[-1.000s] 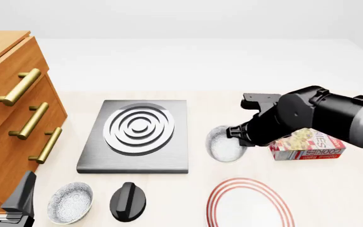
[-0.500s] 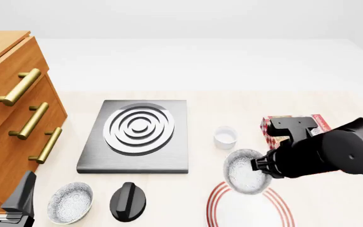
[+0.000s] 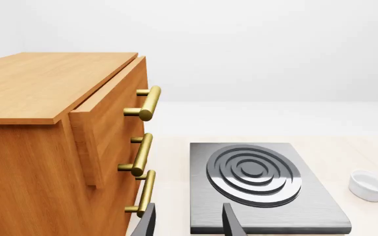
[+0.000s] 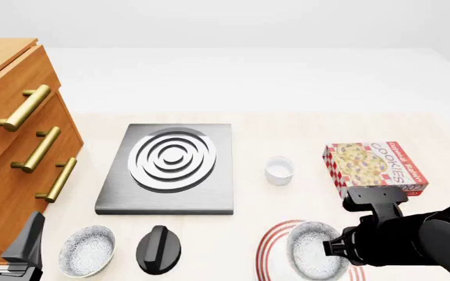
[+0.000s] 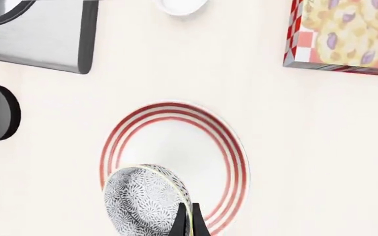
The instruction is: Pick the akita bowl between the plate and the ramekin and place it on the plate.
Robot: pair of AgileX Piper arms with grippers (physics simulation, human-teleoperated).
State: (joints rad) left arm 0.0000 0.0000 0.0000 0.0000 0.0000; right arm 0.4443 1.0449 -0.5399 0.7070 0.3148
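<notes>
The akita bowl [image 4: 314, 255] [image 5: 143, 200], speckled inside with a pale rim, hangs tilted over the plate [image 4: 273, 244] [image 5: 175, 142], a white disc with red rings. My right gripper [image 4: 337, 248] [image 5: 189, 222] is shut on the bowl's rim, its thin fingers pressed together. I cannot tell whether the bowl touches the plate. The ramekin [image 4: 280, 170] [image 5: 181, 4] [image 3: 368, 185] stands beyond the plate, to the right of the stove slab. My left gripper [image 4: 6, 246] [image 3: 187, 223] hangs open and empty at the near left, beside the cabinet.
A grey stove slab [image 4: 170, 167] with white rings lies mid-table. A second speckled bowl [image 4: 87, 250] and a black knob-like object [image 4: 160, 249] sit near the front edge. A cookie box [image 4: 375, 167] lies right of the ramekin. A wooden drawer cabinet [image 4: 14, 134] fills the left.
My right arm has carried the bowl from its spot near the ramekin back toward the front edge and down, so it now sits over the plate. The left arm has not moved.
</notes>
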